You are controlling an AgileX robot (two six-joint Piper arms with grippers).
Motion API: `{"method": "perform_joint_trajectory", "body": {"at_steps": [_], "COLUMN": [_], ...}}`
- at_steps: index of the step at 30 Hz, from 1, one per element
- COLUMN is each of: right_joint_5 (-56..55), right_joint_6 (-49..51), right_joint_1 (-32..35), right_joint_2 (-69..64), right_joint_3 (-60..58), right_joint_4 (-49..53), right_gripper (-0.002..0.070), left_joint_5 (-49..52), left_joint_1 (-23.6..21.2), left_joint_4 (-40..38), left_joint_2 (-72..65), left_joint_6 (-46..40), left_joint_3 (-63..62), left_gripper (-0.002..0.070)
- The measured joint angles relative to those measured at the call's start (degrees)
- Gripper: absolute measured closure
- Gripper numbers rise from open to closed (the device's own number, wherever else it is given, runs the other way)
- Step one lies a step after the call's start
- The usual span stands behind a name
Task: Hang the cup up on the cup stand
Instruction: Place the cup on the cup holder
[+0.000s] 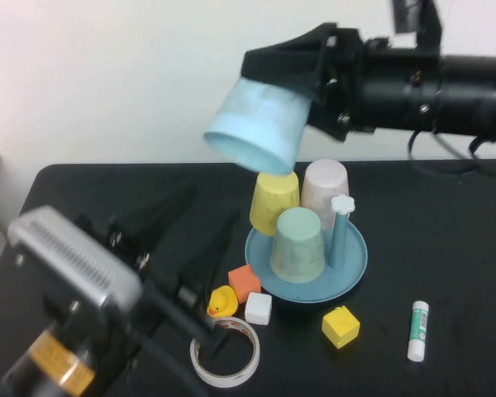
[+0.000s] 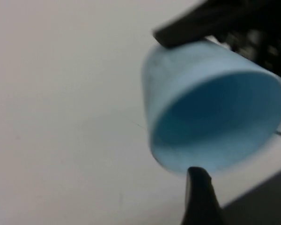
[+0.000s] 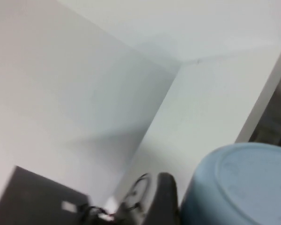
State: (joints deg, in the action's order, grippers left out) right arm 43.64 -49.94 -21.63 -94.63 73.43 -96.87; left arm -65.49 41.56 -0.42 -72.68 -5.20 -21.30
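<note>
One sky-blue cup (image 1: 258, 128), tapered, without handle; held in the air above the counter (image 1: 446, 240), tilted, open mouth turned down and toward the robot's left, directly over the cups on the stand. Base end clenched in the right pincer (image 1: 293, 70), black, reaching in from the right at the top of the high view. Hollow interior shown in the left wrist view (image 2: 215, 124); flat closed base shown in the right wrist view (image 3: 239, 187).

One cup stand (image 1: 307, 260), round blue dish-shaped base, below the held cup, apart from it. Carrying three inverted cups: yellow cup (image 1: 274, 201), tilted; pale pink-white cup (image 1: 325, 192) behind; mint-green cup (image 1: 298, 243) in front. One bare upright peg with white flower knob (image 1: 342, 204) at the stand's right side.

Left pincer (image 1: 178, 240), black, raised high above the left front of the counter, released, fingers spread, grasping nothing.

Loose items on the counter, front of the stand: orange block (image 1: 244, 283), rubber duck (image 1: 222, 301), white block (image 1: 259, 308), tape roll (image 1: 225, 351), yellow block (image 1: 341, 326), glue stick (image 1: 418, 330) further right.
</note>
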Motion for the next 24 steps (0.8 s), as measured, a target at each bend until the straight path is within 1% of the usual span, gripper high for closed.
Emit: {"method": "perform_joint_trajectory", "body": {"at_steps": [2,4,5,7,9,11,12,15,17,21,24], "right_joint_5": [0.8,1.7,2.2,3.1,3.5,2.8,2.0,-0.4,-2.4,-8.4,-10.8], "right_joint_6": [-4.6,-9.8,-13.4,-21.0,-29.2,-35.2,-37.0,-39.4,-40.0,-41.4,-44.5], "right_joint_1": [1.6,3.5,4.5,6.4,8.0,8.8,8.9,8.9,8.9,8.9,8.9], "right_joint_2": [0.2,0.6,0.8,1.2,1.4,1.6,1.6,1.3,0.5,-2.6,-5.9], "right_joint_3": [0.5,0.6,0.6,0.6,0.7,0.7,0.7,0.7,0.3,-0.2,-0.2], "right_joint_4": [0.0,0.0,0.0,0.1,1.7,6.5,10.1,20.6,23.6,24.5,21.0], "right_gripper": [0.0098,0.0098,0.0098,0.0098,0.0098,0.0098,0.0098,0.0098,0.0098,0.0098,0.0099], "left_joint_5": [0.0,0.0,0.0,0.0,0.0,0.0,0.0,0.3,0.3,0.2,0.2], "left_joint_1": [0.0,0.0,0.0,0.0,0.0,0.0,0.0,0.0,0.0,0.0,0.0], "left_joint_4": [1.2,1.5,1.3,-0.5,-3.8,-6.7,-8.3,-11.2,-11.8,-10.9,-10.2], "left_joint_2": [1.8,4.3,5.8,8.5,11.3,13.2,13.9,14.7,14.8,14.8,14.8], "left_joint_6": [1.8,4.0,5.2,8.4,10.6,11.8,12.5,15.4,16.8,17.7,17.7], "left_joint_3": [3.0,6.1,7.9,11.3,15.1,18.7,20.3,22.1,22.2,22.2,22.2], "left_gripper": [0.0311,0.0328,0.0356,0.0445,0.0568,0.0625,0.0643,0.0666,0.0671,0.0675,0.0675]}}
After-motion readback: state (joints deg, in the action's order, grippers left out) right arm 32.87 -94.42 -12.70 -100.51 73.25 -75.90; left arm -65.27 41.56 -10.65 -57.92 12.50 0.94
